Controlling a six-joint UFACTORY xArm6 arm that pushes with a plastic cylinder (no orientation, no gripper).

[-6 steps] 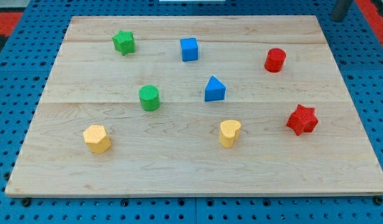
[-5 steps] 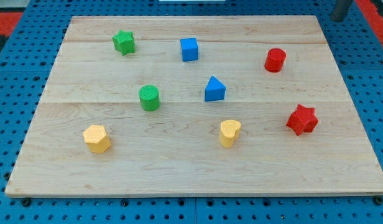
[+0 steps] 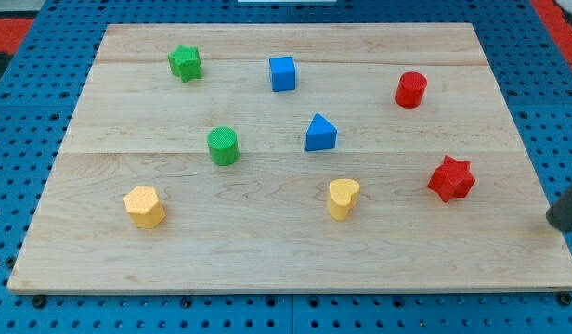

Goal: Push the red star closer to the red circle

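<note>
**A:** Where did you stand at that moment?

**B:** My tip (image 3: 557,223) sat at the view's right edge, low down, just at the right rim of the wooden board (image 3: 267,260). It had hold of nothing and touched no block. The red star (image 3: 450,178) lay up and to the view's left of it, near but clearly apart.

**A:** And the target?

**B:** The red circle (image 3: 410,89) stood farther toward the view's top, slightly left of the star, with bare wood between them.

**A:** So how was the push to be done well?

**B:** As I judged it, I needed to get under the star, on its bottom-right side, so that star and circle lined up ahead of me. Then a slow, centred push toward the view's top and a little left. Off-centre contact would likely have spun the star or let it slip sideways.

**A:** Anything in the way?

**B:** The yellow heart (image 3: 343,198) and blue triangle (image 3: 320,133) lay well to the left, outside that line.
</note>
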